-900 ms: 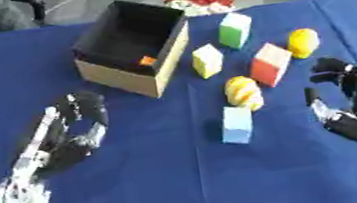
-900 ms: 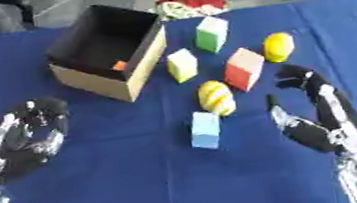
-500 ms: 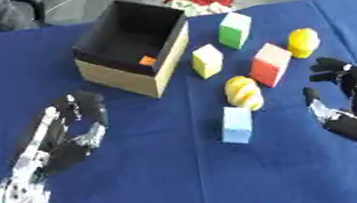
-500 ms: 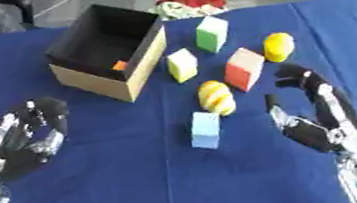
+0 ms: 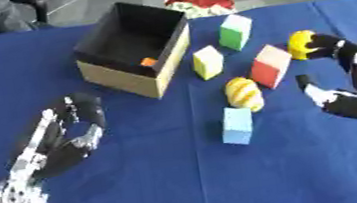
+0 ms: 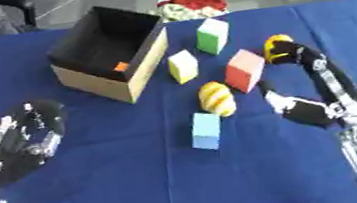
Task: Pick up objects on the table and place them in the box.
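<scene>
So, your right hand (image 5: 352,80) is on the right side of the blue cloth table (image 5: 167,176), w/ fingers stretched up toward the small yellow round object (image 5: 300,44). The fingertips (image 5: 325,43) are in the air above and in front of it, not touching it; they look only lightly bent, and the thumb (image 5: 311,89) stands apart lower down, so the hand is spread, not grasping anything.

Your left hand (image 5: 68,137) rests at the lower left, fingers up and relaxed, holding nothing, well apart from all objects.

The cardboard box w/ black inside (image 5: 131,47) stands at upper left-centre, open at top. A small orange piece (image 5: 149,61) lies inside, near its right wall.

Still on the table, outside the box:
- green-and-white block (image 5: 235,32), right of the box
- yellow block (image 5: 208,61), just beside the box's right corner
- red block w/ pale top (image 5: 269,65), between yellow block and yellow round object
- yellow striped oval object (image 5: 244,93), below the red block
- light blue block (image 5: 238,125), just under the oval object, nearly touching it

Behind the box, at the table's far edge, lies a red and white bundle (image 5: 198,2); what it is you cannot tell.
</scene>
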### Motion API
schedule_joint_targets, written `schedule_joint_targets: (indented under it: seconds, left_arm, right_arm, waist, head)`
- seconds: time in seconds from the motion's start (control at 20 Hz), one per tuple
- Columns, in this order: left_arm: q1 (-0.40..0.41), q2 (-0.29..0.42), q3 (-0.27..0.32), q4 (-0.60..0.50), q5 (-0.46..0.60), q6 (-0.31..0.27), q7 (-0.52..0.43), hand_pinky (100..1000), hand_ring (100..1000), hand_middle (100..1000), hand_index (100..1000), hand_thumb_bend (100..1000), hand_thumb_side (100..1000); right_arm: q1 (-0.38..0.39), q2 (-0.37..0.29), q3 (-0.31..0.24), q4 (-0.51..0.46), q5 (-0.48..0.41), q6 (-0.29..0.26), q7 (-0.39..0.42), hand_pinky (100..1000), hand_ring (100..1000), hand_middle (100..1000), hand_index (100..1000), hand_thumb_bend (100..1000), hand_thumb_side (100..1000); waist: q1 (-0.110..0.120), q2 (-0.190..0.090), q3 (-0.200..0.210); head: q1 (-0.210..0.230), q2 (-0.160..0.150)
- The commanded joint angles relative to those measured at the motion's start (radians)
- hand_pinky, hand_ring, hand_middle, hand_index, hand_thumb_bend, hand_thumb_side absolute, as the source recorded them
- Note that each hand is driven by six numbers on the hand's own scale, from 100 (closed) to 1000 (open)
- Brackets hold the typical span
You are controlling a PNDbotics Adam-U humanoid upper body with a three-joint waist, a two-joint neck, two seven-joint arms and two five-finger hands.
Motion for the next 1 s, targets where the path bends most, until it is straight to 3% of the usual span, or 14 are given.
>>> schedule_joint_targets:
  seconds: [0.05, 0.45, 0.85, 0.9, 0.95, 1.0]
  left_arm:
    - [-0.003, 0.006, -0.005, -0.011, -0.004, -0.002, -0.005, 734, 707, 673, 701, 157, 229]
    - [-0.001, 0.009, -0.006, -0.01, -0.003, -0.003, -0.007, 735, 706, 673, 702, 154, 227]
    - [0.004, 0.009, -0.007, -0.007, -0.002, -0.004, -0.009, 735, 706, 672, 703, 150, 229]
    - [0.004, 0.008, -0.007, -0.007, -0.002, -0.004, -0.009, 735, 705, 672, 703, 150, 229]
    - [0.005, 0.009, -0.007, -0.007, -0.002, -0.004, -0.009, 735, 706, 672, 703, 150, 228]
    - [0.005, 0.009, -0.007, -0.007, -0.002, -0.004, -0.009, 735, 705, 672, 703, 150, 227]
  right_arm:
    - [-0.063, -0.09, 0.0, 0.044, 0.044, -0.002, 0.032, 966, 812, 810, 909, 388, 171]
    - [-0.244, -0.185, 0.023, 0.278, 0.093, -0.013, 0.107, 966, 826, 821, 915, 427, 180]
    - [-0.431, -0.184, -0.003, 0.552, 0.199, -0.026, 0.147, 966, 836, 829, 917, 449, 183]
    - [-0.446, -0.18, -0.009, 0.58, 0.212, -0.027, 0.147, 965, 835, 827, 914, 387, 171]
    - [-0.464, -0.174, -0.017, 0.614, 0.228, -0.022, 0.146, 964, 834, 825, 912, 449, 188]
    - [-0.48, -0.166, -0.026, 0.648, 0.244, -0.017, 0.143, 964, 833, 824, 910, 448, 191]
  waist:
    - [-0.003, -0.028, 0.003]
    - [-0.003, -0.037, 0.015]
    - [0.0, -0.045, 0.019]
    - [0.0, -0.046, 0.019]
    - [0.001, -0.046, 0.019]
    - [0.002, -0.046, 0.019]
  head:
    - [-0.006, 0.004]
    - [-0.006, 0.004]
    - [-0.008, 0.004]
    - [-0.007, 0.004]
    - [-0.006, 0.004]
    - [-0.006, 0.004]
